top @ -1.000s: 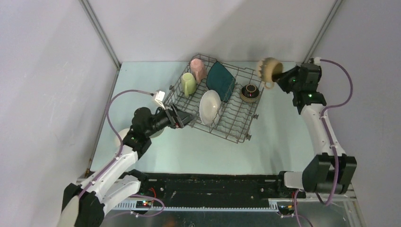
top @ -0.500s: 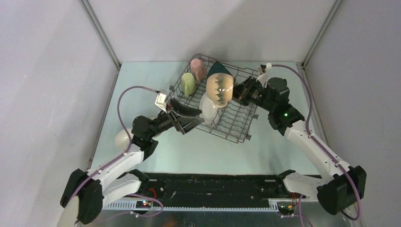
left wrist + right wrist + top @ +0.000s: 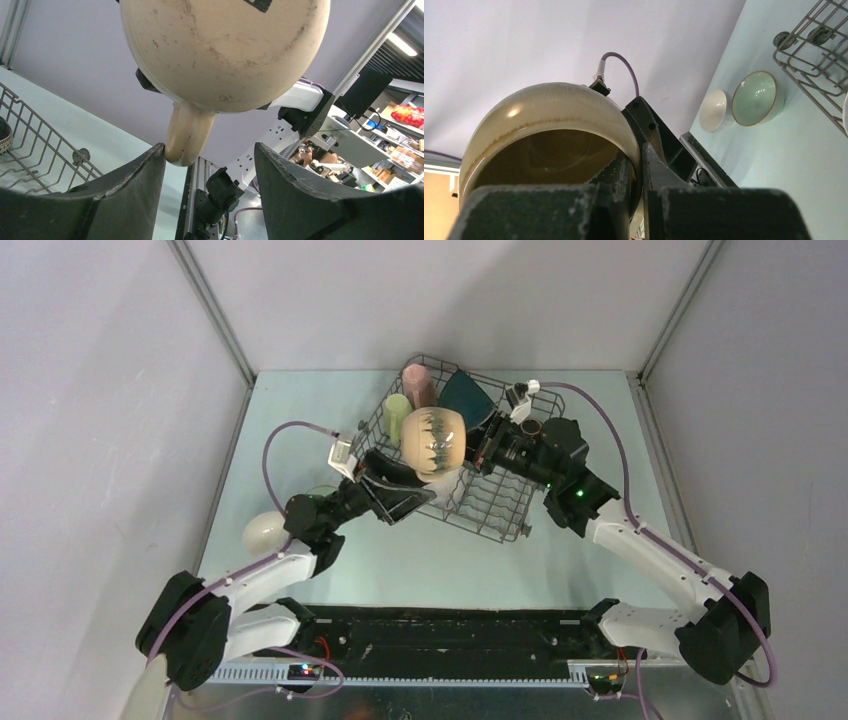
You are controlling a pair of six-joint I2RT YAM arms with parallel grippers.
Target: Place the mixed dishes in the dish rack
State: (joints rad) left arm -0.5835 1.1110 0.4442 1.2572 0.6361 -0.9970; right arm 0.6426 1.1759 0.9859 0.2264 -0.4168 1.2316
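My right gripper is shut on the rim of the tan mug, one finger inside the cup and one outside. It holds the mug in the air over the grey wire dish rack. My left gripper is open just under the mug. In the left wrist view the mug's handle hangs at the tip of one finger, and the jaws stand wide apart. A pink mug, a light-green mug and a dark teal plate stand in the rack.
A white bowl and a pale green bowl lie on the table left of the rack, the green one partly behind my left arm. The right wrist view shows both bowls beside the rack's corner.
My right arm has carried the tan mug leftward from beyond the rack's right side to over its left half. My left gripper has risen under the mug and its jaws have narrowed.
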